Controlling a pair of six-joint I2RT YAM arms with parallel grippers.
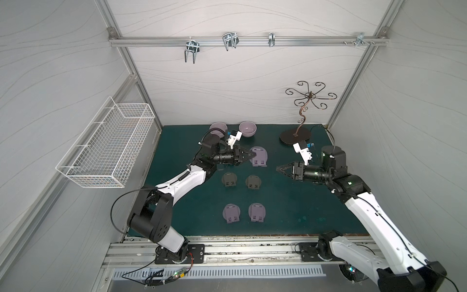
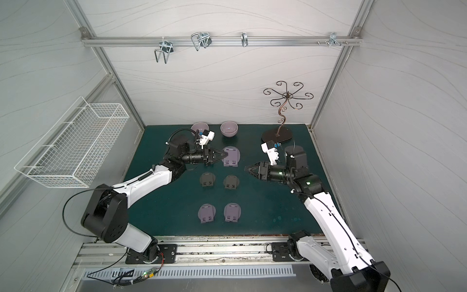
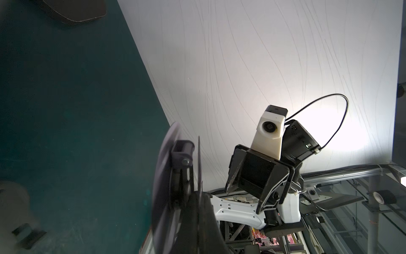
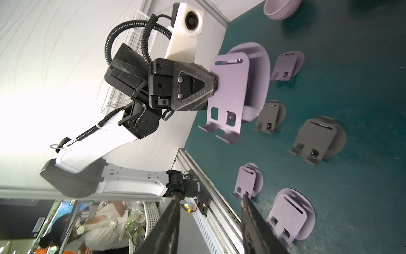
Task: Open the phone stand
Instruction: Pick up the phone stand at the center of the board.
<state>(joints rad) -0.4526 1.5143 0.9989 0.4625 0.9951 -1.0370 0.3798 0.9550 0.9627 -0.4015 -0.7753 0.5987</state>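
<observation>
left gripper (image 4: pixel 216 84) pinches the phone stand (image 4: pixel 232 92) by its front plate, already tilted off the base: looks partly open. right gripper (image 1: pixel 279 169) spread, empty, nearby.

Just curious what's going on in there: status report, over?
Left gripper shut on purple phone stand. Right gripper open, empty, facing it. Nothing between them.

The left gripper (image 1: pixel 251 154) pinches the lilac phone stand (image 1: pixel 261 159); the right gripper (image 1: pixel 278 169) hovers near.
</observation>
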